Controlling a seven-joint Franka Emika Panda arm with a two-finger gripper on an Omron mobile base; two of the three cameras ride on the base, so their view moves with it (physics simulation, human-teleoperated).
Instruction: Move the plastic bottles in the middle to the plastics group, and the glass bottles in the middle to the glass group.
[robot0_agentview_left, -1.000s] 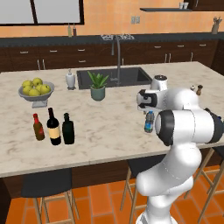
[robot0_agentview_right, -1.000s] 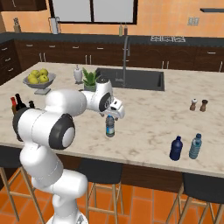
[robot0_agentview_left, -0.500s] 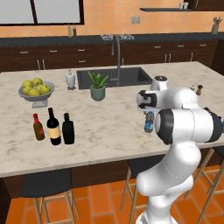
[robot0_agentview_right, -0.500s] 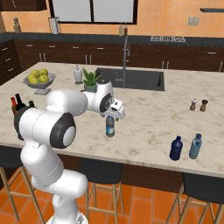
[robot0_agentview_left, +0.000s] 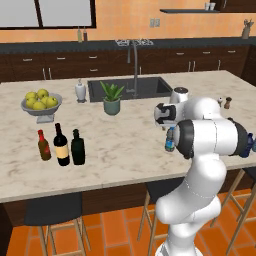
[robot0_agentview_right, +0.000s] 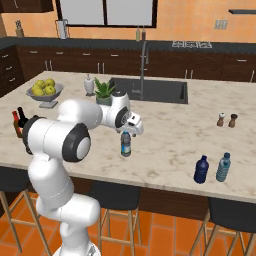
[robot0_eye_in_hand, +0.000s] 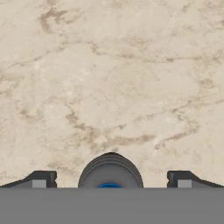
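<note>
A small bottle (robot0_agentview_right: 126, 144) with a blue label and blue cap stands upright in the middle of the marble counter (robot0_agentview_right: 170, 145). My gripper (robot0_agentview_right: 126, 133) hangs open straight above it. In the hand view the cap (robot0_eye_in_hand: 110, 171) sits between the two fingertips (robot0_eye_in_hand: 40, 179), untouched. At the counter's left the dark green-black glass bottle (robot0_agentview_left: 77, 147) stands beside the glass group: the tan-labelled wine bottle (robot0_agentview_left: 61, 145) and the red-capped sauce bottle (robot0_agentview_left: 44, 145). On the right stand a dark blue plastic bottle (robot0_agentview_right: 201, 169) and a pale-blue water bottle (robot0_agentview_right: 223, 167).
A fruit bowl (robot0_agentview_left: 41, 102), a soap dispenser (robot0_agentview_left: 80, 91) and a potted plant (robot0_agentview_left: 111, 99) stand near the sink (robot0_agentview_left: 130, 87). Salt and pepper shakers (robot0_agentview_right: 226, 120) stand at the far right. Stools (robot0_agentview_right: 115, 197) are tucked under the counter's front edge.
</note>
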